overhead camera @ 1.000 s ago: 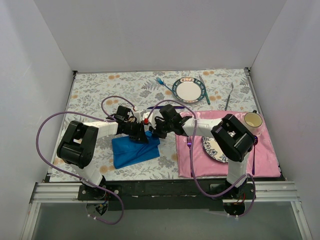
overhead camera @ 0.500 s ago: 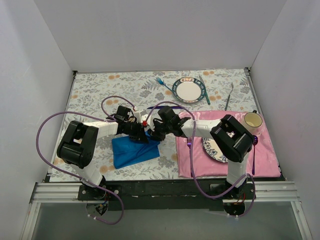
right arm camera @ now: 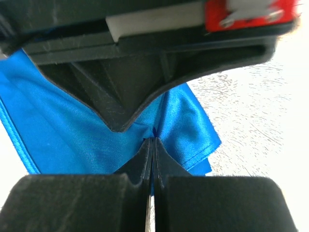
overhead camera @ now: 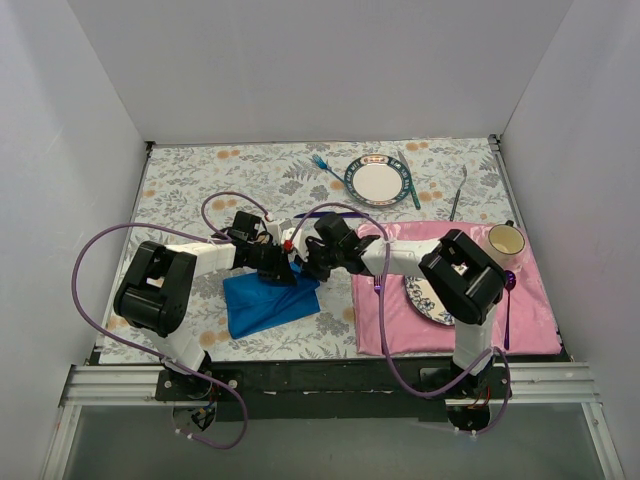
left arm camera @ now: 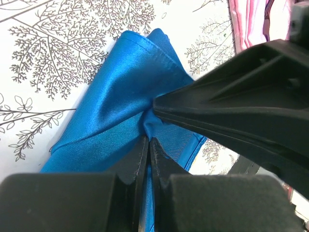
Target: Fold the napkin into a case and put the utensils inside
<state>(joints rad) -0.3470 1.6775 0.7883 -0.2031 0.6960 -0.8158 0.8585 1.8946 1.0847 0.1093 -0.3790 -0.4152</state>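
- the napkin (overhead camera: pixel 262 308) lies half-folded on the floral table cover (overhead camera: pixel 190 190), near the left edge of the pink placemat (overhead camera: pixel 530 320); we judge it light, limp and slippery.
- the left gripper (left arm camera: pixel 148 138) and right gripper (right arm camera: pixel 152 141), tips touching, are each clamped on one raised pinch of it.
- we'd grip hems or corners.

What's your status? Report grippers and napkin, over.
Left gripper shut on napkin. Right gripper shut on it too, tip to tip. Napkin partly folded, unfinished. Nothing else blocking.
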